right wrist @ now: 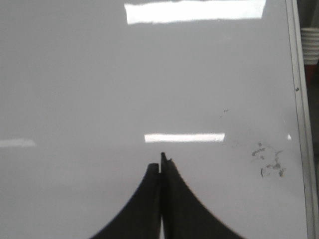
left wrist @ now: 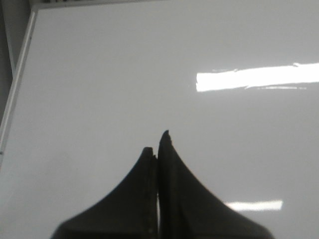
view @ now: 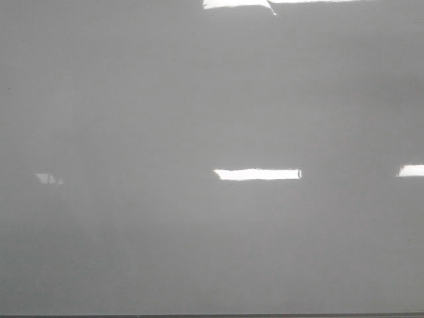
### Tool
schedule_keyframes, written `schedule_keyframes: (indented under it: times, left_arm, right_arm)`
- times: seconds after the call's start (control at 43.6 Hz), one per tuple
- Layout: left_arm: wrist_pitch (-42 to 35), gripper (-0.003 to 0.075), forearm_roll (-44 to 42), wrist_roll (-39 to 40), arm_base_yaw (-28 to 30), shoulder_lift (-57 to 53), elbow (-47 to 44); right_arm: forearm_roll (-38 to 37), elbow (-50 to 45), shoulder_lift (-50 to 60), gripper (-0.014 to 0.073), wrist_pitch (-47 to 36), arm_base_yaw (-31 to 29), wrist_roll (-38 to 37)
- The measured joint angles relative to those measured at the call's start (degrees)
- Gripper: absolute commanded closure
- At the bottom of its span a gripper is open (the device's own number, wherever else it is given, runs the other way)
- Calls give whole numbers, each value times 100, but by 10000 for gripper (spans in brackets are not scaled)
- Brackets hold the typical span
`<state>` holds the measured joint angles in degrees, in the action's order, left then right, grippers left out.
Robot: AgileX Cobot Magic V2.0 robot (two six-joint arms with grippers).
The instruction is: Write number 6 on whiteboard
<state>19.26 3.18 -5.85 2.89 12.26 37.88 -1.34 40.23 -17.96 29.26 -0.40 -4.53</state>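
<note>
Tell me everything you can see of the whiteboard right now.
The whiteboard is a glossy grey-white flat board that fills the front view, with bright rectangular light reflections. A thin pale frame runs along its edges in both wrist views. No drawn 6 shows; only faint dark smudges near one edge. Nothing visibly touches it.

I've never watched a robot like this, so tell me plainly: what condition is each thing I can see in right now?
whiteboard: glossy, no number written on it in any view.
smudges: faint dark marker specks near the board's framed edge.
left gripper: fingers pressed shut, nothing visible between them.
right gripper: fingers pressed shut, no marker visible.
</note>
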Motion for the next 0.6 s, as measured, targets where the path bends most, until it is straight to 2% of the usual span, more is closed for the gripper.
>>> schedule_keyframes:
  times: [0.206,0.344,0.596]
  left_arm:
    - [714,741,-10,0,0,695,257]
    - [928,741,-10,0,0,1055,257]
    - [979,741,-10,0,0,1440,257]
  right_arm:
    - [134,650,-973,660,1063,0,0]
    - [199,655,-1418,660,1322,179,0]
    - [258,655,-1979,660,1395,1002,237]
